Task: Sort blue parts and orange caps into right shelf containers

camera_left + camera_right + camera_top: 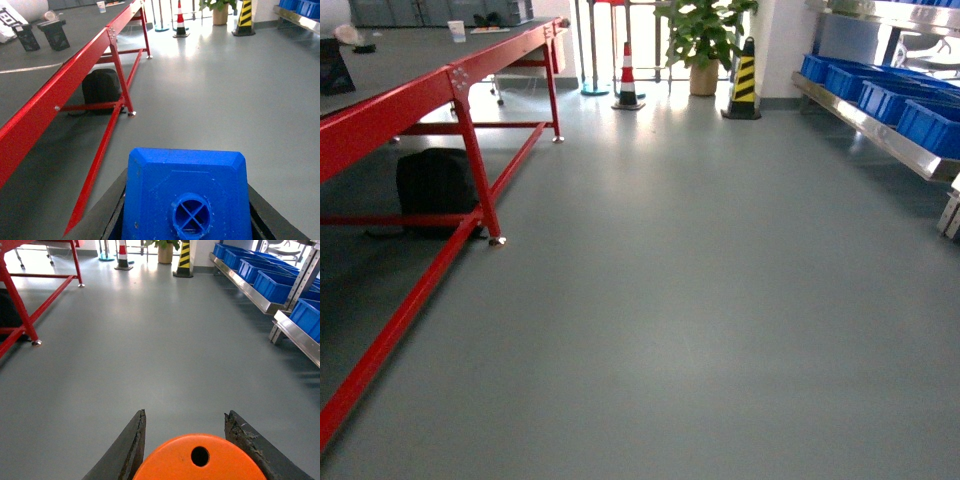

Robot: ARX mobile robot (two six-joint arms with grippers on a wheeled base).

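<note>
Ahead and to the right: the shelf (865, 125), a steel rack running along the right wall from near to far, carrying a row of right shelf containers (880, 92). Also seen from the right wrist view, where the crates (272, 284) sit on the rail to the right, well apart from both arms across bare grey floor (700, 300). On the opposite side, the red-framed table (440, 85), stretching along the left from near to far, with a black bag (435, 190) beneath.

Down to the arms. Left gripper (185, 220) pinching a blue part (186, 190), stud end facing the camera, dark fingers showing at either side of it. Right gripper (192, 455) closed round an orange cap (200, 462), flat top with one hole toward the lens, fingers pressed at its flanks.

Judged from this: both loads already in hand, none delivered. Crates lie to the right and far of both grippers, right arm the nearer. Likely needs a drive or turn rightward before any reach.
</note>
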